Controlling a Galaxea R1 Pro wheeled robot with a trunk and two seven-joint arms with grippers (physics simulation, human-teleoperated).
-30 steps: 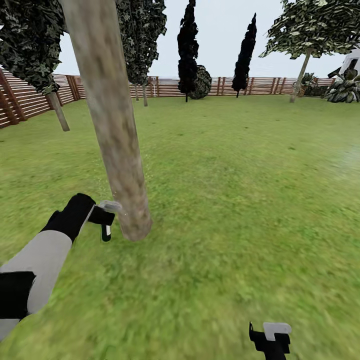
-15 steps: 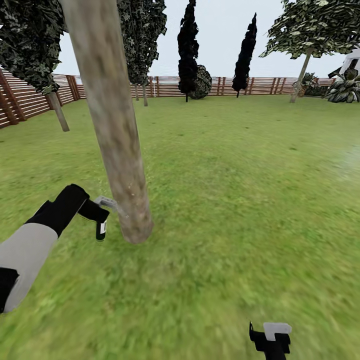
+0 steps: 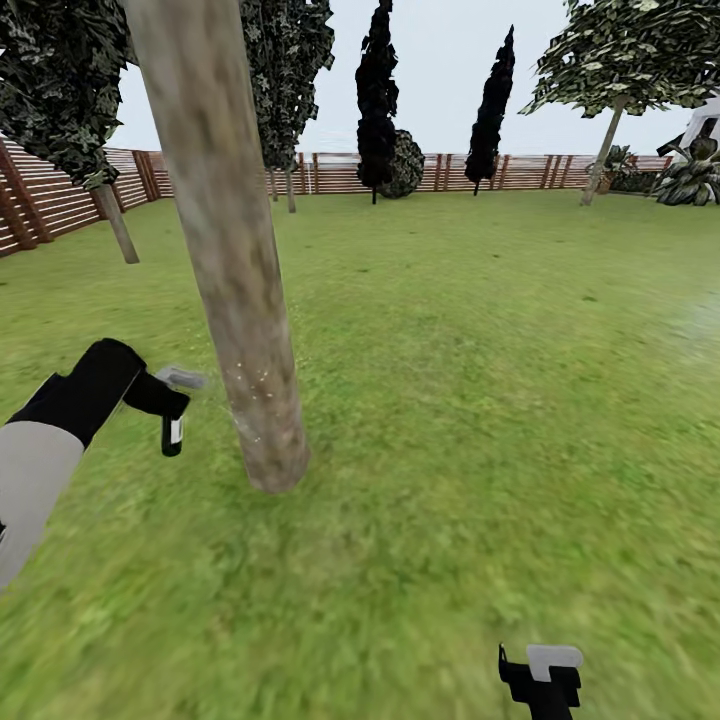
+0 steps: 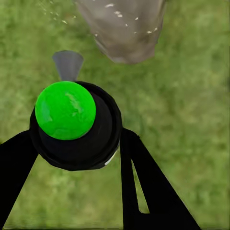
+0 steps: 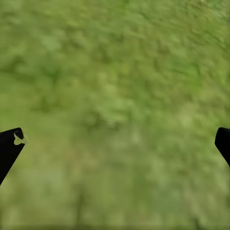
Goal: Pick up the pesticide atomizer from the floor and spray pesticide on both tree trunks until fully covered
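One trunk down-ish, that's where I reckon I am. My left pincer [image 3: 170, 405] is clamped around the black pesticide atomizer with the round green cap [image 4: 65, 110], and its grey nozzle [image 4: 67, 63] points at the smooth, mottled beige-grey tree trunk [image 3: 232, 250]. Small pale specks of spray sit on the bark low down, near the base.

What's changed: over the last second my left arm has slid out and away from that trunk. A second ago the nozzle was practically touching the bark near the ground; now it's near but clearly apart, and a bit higher against it. The trunk itself sits a touch differently in the head view too, so the camera probably shifted a little. My guess is I'm backing off to get the spray spreading wider, which should help with covering the whole column instead of one patch.

My right pincer [image 3: 541, 680] is wide open, holding nothing, well apart from the trunk over the green grass lawn [image 3: 480, 400].
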